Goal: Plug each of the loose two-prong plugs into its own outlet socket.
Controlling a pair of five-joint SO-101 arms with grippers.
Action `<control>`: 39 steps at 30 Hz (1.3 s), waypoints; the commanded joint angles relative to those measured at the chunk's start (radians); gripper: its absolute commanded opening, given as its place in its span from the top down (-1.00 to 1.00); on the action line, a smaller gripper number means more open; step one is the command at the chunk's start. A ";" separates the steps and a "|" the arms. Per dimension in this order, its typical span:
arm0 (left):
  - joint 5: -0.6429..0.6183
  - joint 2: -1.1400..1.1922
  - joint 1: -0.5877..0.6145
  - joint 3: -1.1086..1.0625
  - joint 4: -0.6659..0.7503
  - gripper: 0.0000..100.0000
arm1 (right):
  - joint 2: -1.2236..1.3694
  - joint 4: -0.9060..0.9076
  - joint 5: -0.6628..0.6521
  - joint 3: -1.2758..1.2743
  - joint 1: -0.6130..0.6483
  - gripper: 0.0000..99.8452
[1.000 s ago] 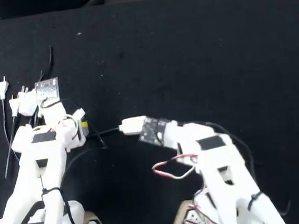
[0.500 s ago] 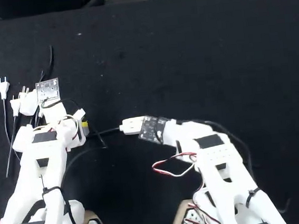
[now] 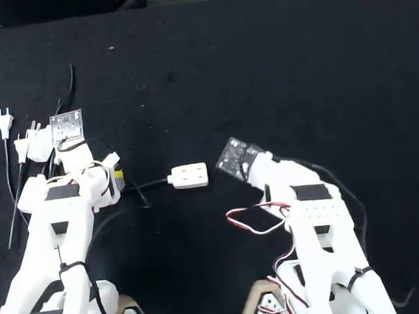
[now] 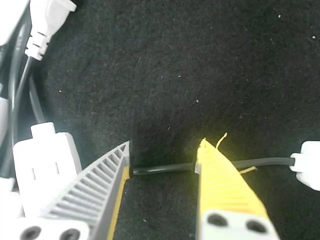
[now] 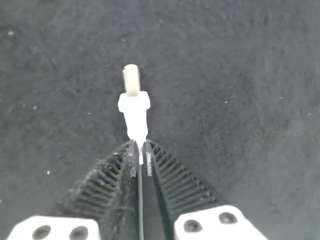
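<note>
Because you read this from the far left, start with the loose plugs (image 3: 23, 145) lying close together on the black tabletop (image 3: 297, 59), their thin cords trailing back toward the arm. They look light, with hard, smooth plastic bodies and limp cords, so I would expect each one to skid or swivel at a nudge. Take one by the flat sides of its body, just behind the prongs, never by the cord.

Your left hand (image 4: 165, 150) is spread, its grey and yellow fingers straddling a black cable (image 4: 160, 169) without clamping it, and a neighbouring outlet block sits just beside the grey finger. That cable runs right to another outlet block (image 3: 189, 176), which lies free near the middle of the tabletop, well apart from the loose plugs. The block is probably light too (a push from a plug would likely slide it), so pinning the cable or the block itself looks wise before any insertion.

Further right, your right hand (image 5: 140, 144) is pressed together on the tail of a small white plug (image 5: 134, 107), right where the cord leaves it, with the prong end pointing away from the fingers. That grip looks weak to me, because the body can pivot. A hold further forward on the rigid body would steer the prongs better.
</note>
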State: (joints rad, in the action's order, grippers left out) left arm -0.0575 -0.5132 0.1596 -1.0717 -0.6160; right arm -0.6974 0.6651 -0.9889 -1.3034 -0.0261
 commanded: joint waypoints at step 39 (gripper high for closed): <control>-0.005 -0.032 -0.004 0.010 0.012 0.57 | -0.002 0.296 0.203 0.243 0.110 0.69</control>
State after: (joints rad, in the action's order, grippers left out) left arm -0.0575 -0.5132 0.1596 -1.0717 -0.6160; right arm -0.6974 0.8861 -0.7526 -1.1224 0.0368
